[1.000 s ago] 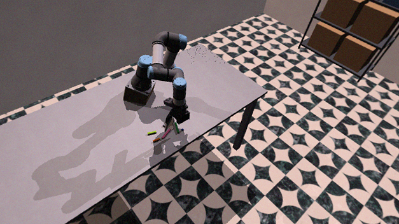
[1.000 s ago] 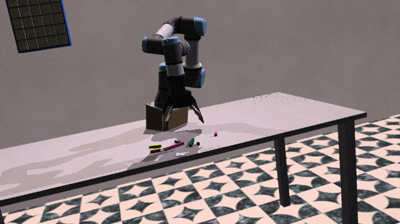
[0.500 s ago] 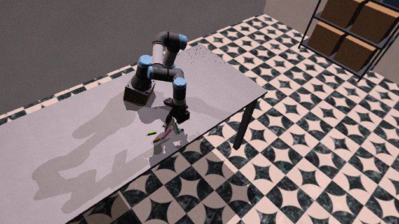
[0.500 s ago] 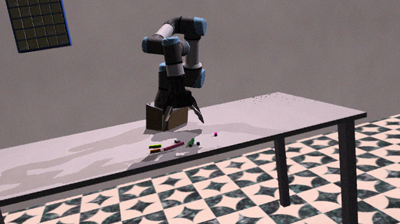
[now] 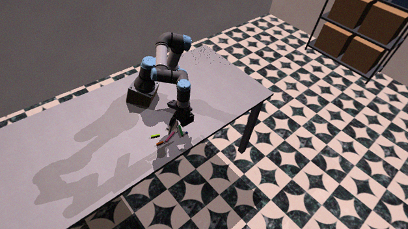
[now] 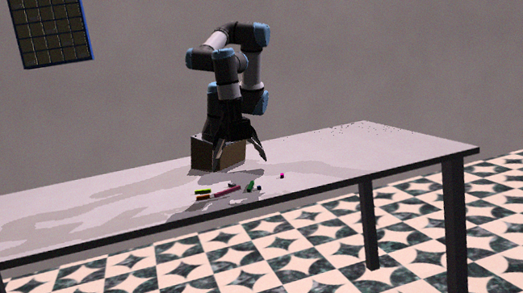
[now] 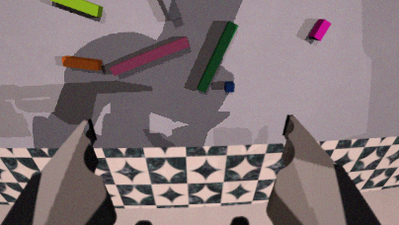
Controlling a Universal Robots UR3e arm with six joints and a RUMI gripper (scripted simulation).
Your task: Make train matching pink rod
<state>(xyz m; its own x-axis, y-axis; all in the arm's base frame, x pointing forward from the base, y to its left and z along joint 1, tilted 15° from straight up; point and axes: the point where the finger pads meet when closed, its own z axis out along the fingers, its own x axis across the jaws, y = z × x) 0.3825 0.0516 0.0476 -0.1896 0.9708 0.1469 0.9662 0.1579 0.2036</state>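
Note:
Several rods lie near the front edge of the grey table (image 5: 21,156) (image 6: 77,205). The pink rod (image 7: 149,55) (image 6: 226,191) (image 5: 170,136) lies slanted, its left end close to the orange rod (image 7: 82,63) (image 6: 203,197). The lime rod (image 7: 78,7) (image 6: 202,191) (image 5: 155,136) lies behind the orange one. The green rod (image 7: 217,55) (image 6: 249,186) (image 5: 180,130) lies right of the pink rod, with the small blue rod (image 7: 229,87) (image 6: 259,188) at its near end. The magenta rod (image 7: 320,30) (image 6: 281,174) lies apart to the right. A short grey rod (image 6: 231,184) lies behind the pink one. My gripper (image 7: 191,118) (image 6: 239,162) (image 5: 176,123) is open and empty, hanging above the rods.
The table's front edge runs just beyond the rods, with checkered floor below. The arm's base (image 6: 218,154) stands on the table behind the rods. A shelf with cardboard boxes (image 5: 364,28) stands far off in the room's corner.

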